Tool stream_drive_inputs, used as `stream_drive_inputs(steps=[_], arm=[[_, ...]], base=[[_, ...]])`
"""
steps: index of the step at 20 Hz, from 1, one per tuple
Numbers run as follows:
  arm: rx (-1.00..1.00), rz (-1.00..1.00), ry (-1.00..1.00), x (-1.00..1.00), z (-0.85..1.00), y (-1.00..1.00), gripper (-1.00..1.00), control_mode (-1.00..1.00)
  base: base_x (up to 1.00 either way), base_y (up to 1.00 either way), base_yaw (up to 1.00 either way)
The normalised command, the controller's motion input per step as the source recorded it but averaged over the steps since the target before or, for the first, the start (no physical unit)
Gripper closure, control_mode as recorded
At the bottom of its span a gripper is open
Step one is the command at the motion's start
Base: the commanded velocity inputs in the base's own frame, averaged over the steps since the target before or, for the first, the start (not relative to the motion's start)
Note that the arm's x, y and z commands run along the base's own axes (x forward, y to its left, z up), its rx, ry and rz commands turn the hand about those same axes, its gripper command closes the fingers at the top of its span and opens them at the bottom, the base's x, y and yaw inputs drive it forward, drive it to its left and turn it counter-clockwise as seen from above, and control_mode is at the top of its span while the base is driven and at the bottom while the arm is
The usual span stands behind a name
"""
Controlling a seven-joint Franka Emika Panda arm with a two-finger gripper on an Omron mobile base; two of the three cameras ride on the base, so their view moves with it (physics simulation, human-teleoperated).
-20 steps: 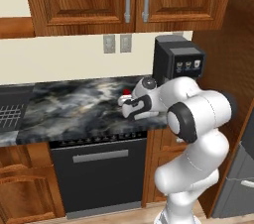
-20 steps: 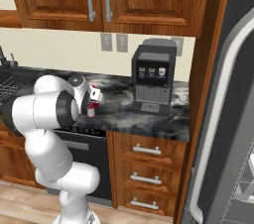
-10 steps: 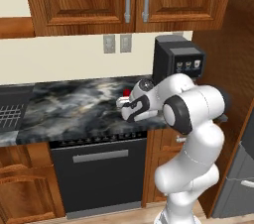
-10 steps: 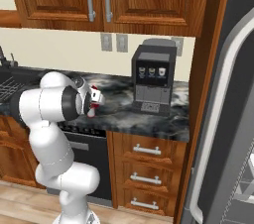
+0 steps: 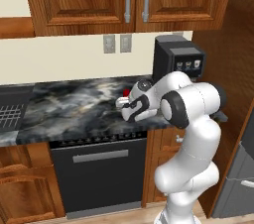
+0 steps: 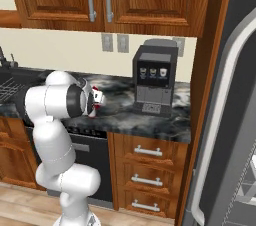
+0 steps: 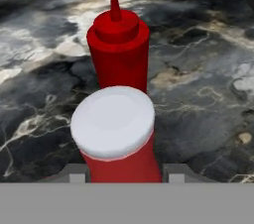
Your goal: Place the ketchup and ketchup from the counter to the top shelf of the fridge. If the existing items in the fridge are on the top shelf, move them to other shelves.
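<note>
Step in hand, as I read it: picking the first ketchup off the tabletop, nothing gone to the fridge yet

Hand view: short bottle w/ pale cap sits dead centre at the bottom, right btw the two finger tips, which show either side of its body. Tips look close to the bottle's sides but can't tell if they're touching or squeezing, so the pincer is at least bottle-width apart around it; firm hold or not, can't say. Bottle looks upright, base hidden

Taller all-red bottle w/ pointed nozzle stands just behind the short one, upright on the dark marbled stone, near it; whether they touch I can't tell from this angle

Left base view: arm bent low over the tabletop, hand at the front half of the slab, a bit of red peeking past the wrist. Right base view: short bottle's red and white at the hand, left of the coffee machine. Fridge at far right, door handle visible; inside and top shelf not readable from here

Next move, judged: close firmly on the short bottle if not already, lift straight up so the tall one behind isn't knocked, then base has to swing right to the fridge. Risk: nudging the tall bottle over on lift-off, since they stand so near
</note>
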Motion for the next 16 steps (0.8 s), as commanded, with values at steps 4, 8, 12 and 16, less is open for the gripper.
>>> stream_drive_inputs(steps=[4,8,12,16], arm=[[0.00,0.00,0.00,-0.11,0.01,0.00,1.00,-1.00],[0.00,0.00,-0.07,-0.81,0.49,0.00,1.00,-1.00],[0.00,0.00,-0.13,-1.00,0.98,0.00,1.00,-1.00],[0.00,0.00,-0.16,-1.00,1.00,0.00,1.00,-1.00]], base=[[0.00,0.00,0.00],[0.00,0.00,0.00],[0.00,0.00,0.00],[0.00,0.00,0.00]])
